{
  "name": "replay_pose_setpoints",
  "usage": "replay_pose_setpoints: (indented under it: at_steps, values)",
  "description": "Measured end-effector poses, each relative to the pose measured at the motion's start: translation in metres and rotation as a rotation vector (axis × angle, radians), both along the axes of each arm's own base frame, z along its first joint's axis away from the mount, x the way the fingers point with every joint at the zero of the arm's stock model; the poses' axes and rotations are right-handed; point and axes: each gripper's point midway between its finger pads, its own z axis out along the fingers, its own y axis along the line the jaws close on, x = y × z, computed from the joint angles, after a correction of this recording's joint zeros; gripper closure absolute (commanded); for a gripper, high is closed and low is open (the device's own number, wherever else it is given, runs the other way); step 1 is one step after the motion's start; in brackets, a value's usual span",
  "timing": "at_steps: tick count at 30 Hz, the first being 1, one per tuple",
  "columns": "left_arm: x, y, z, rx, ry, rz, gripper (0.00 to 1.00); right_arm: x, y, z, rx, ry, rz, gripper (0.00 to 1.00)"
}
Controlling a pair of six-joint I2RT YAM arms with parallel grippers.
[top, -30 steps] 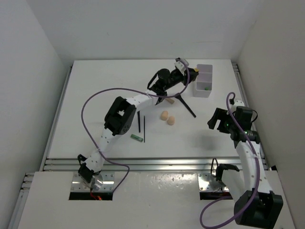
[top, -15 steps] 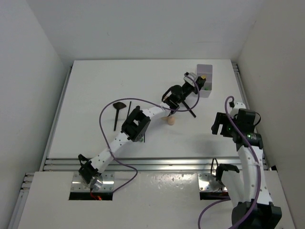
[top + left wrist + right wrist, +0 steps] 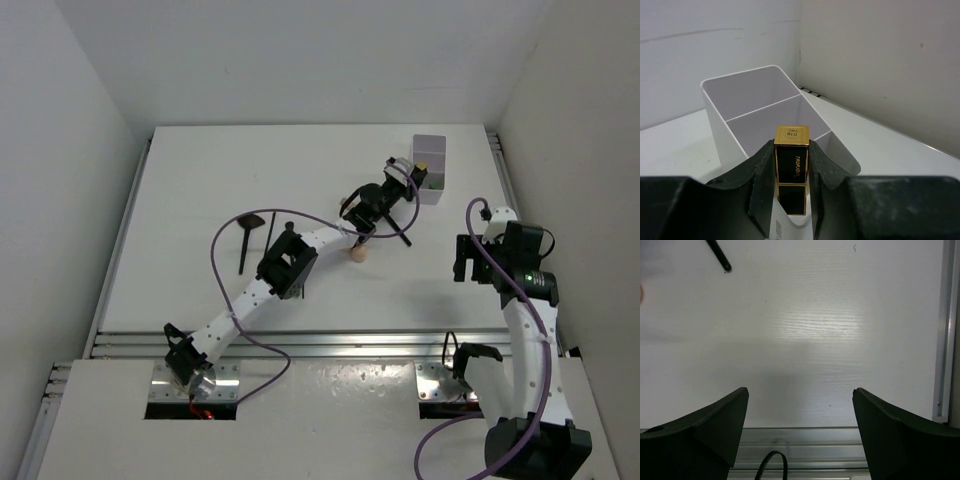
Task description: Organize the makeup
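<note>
My left gripper is shut on a black and gold lipstick, held upright over the near end of the white compartment box. In the top view the left gripper is at the near left side of the box. A small green item lies in the box. A beige sponge, a black brush, a thin pencil and another black brush lie on the table. My right gripper is open and empty.
The metal rail of the table's front edge runs under the right gripper, with a side rail to its right. A black brush end lies at the far left of the right wrist view. The walls stand close behind the box.
The left gripper has come down along the box towards its near end with the lipstick in it. The right arm has drifted slightly to the right.
</note>
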Motion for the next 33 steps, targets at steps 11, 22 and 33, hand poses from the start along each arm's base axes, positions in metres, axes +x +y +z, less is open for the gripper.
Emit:
replay_pose_setpoints:
  at_steps: [11,22,33]
  values:
    - [-0.012,-0.006,-0.014,0.078,-0.020,-0.058,0.27,0.001,0.000,0.004,-0.010,0.006,0.027,0.12]
    - [-0.047,0.060,0.178,0.146,-0.133,-0.084,0.00,0.026,0.020,0.033,0.065,-0.024,0.076,0.21]
    - [-0.085,0.408,0.284,0.254,0.131,0.702,0.00,0.086,0.223,0.017,0.008,0.050,0.720,0.21]
